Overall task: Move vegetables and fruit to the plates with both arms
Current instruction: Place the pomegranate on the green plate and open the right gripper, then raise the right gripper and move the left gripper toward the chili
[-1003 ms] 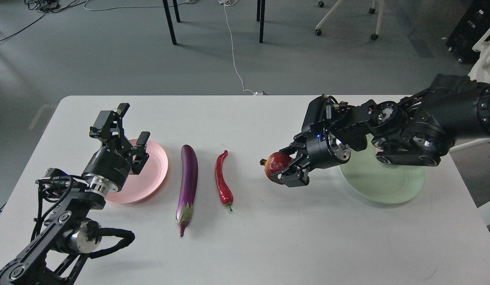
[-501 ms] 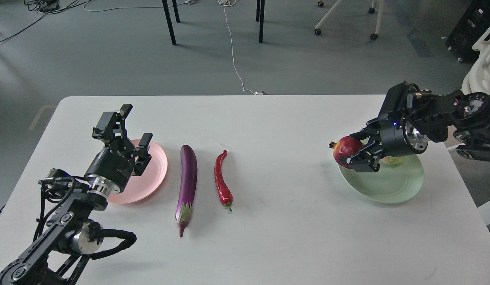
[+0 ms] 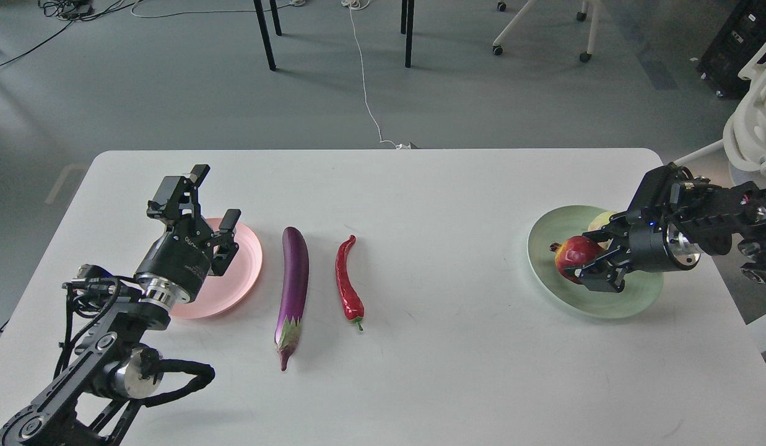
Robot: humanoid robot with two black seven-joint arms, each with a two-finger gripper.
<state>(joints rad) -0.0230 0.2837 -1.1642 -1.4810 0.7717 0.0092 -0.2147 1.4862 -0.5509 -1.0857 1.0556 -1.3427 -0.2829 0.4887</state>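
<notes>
My right gripper (image 3: 586, 260) is shut on the dark red pomegranate (image 3: 573, 256) and holds it over the mint green plate (image 3: 547, 282) at the right. The pale green-yellow fruit (image 3: 603, 220) lies on that plate, mostly hidden behind the gripper. The purple eggplant (image 3: 294, 282) and the red chili pepper (image 3: 347, 282) lie side by side on the table left of the middle. My left gripper (image 3: 213, 201) is open and empty above the pink plate (image 3: 243, 269) at the left.
The white table's right edge (image 3: 739, 310) runs close behind the green plate. Chair and table legs (image 3: 409, 34) and a white cable stand on the floor beyond the table. A white object (image 3: 754, 124) stands at the far right.
My right arm has drawn back to the right with the pomegranate, from the table's middle to over the green plate, and lowered it. The left arm has barely moved.
</notes>
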